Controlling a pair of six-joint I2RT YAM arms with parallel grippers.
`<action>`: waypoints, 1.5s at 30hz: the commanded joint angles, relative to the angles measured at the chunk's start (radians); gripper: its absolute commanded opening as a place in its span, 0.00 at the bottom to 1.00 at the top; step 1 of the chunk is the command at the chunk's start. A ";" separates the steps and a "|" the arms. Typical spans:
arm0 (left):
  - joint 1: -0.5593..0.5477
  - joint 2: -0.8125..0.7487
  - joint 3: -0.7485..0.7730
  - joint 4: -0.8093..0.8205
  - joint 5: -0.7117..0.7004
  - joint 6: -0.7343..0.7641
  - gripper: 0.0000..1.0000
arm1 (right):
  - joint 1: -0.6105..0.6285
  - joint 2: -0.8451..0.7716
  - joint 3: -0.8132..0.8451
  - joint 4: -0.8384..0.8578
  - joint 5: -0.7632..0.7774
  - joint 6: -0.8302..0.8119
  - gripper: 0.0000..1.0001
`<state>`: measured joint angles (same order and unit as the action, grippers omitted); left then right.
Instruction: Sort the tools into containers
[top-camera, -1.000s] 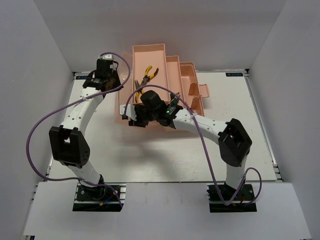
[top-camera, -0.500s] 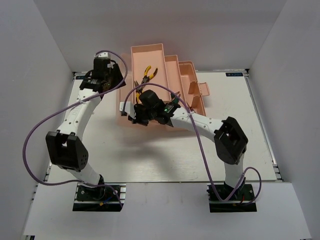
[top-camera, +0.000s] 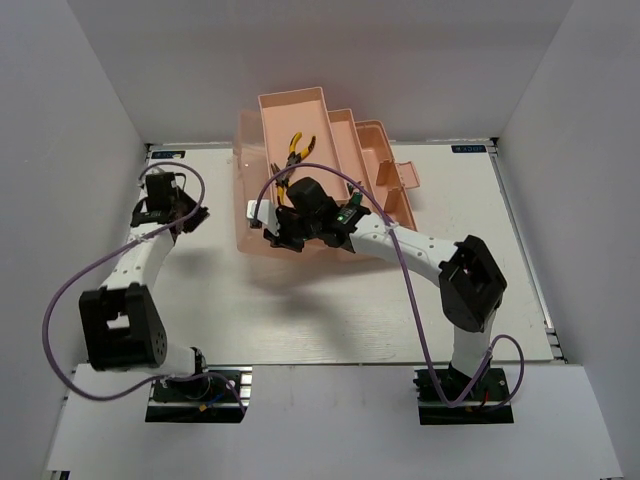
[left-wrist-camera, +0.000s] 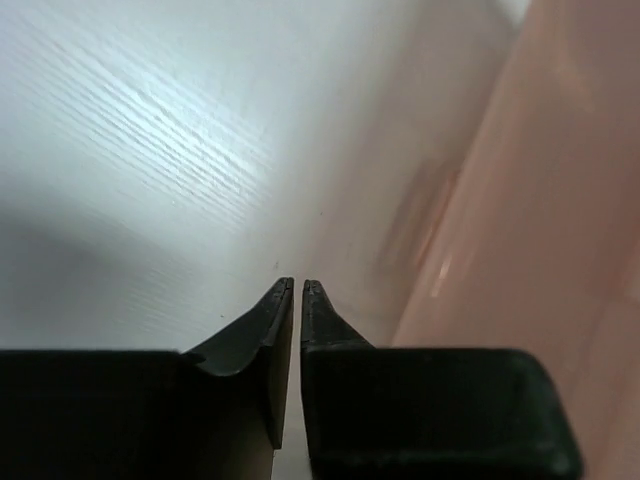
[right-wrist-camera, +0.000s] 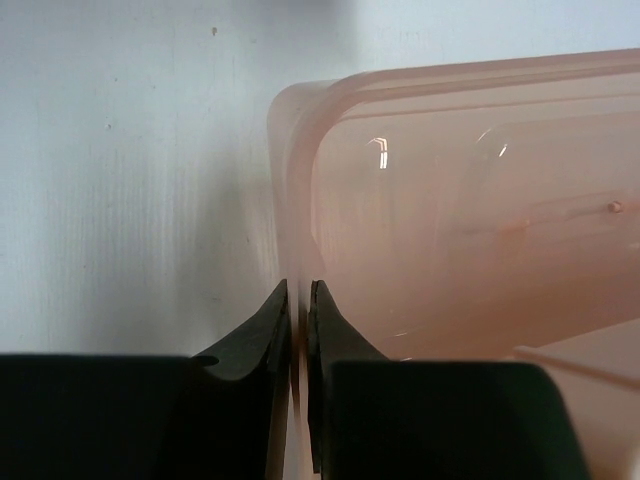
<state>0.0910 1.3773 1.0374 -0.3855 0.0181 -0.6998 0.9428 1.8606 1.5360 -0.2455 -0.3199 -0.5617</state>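
The salmon-pink toolbox stands at the back middle of the table, trays stepped open. Yellow-and-black pliers lie in an upper tray compartment; the other tools are hidden or too small to tell. My right gripper is shut on the rim of the translucent lid, which stands raised at the box's left front. In the right wrist view the gripper pinches the lid's edge. My left gripper is shut and empty over bare table left of the box. In its wrist view the gripper has the pink wall to its right.
White walls close in the table at the left, right and back. The right arm's purple cable loops over the box's front. The left arm's cable hangs out to the left.
My left gripper has pulled away from the box's back left corner, moving left and nearer. The lid has hardly moved, and my right gripper has closed on its rim.
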 joint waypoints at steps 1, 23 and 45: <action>0.012 0.092 -0.037 0.148 0.192 -0.044 0.18 | -0.006 -0.112 0.027 0.098 -0.019 0.020 0.00; -0.022 0.545 0.066 0.657 0.872 -0.118 0.35 | -0.002 -0.115 0.165 -0.087 -0.162 0.046 0.80; -0.022 0.525 0.133 0.637 0.872 -0.156 0.36 | -0.617 -0.087 0.273 -0.334 0.570 0.250 0.00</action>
<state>0.0860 1.9438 1.1141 0.2169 0.8326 -0.8387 0.4706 1.7161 1.8050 -0.3511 0.1459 -0.4496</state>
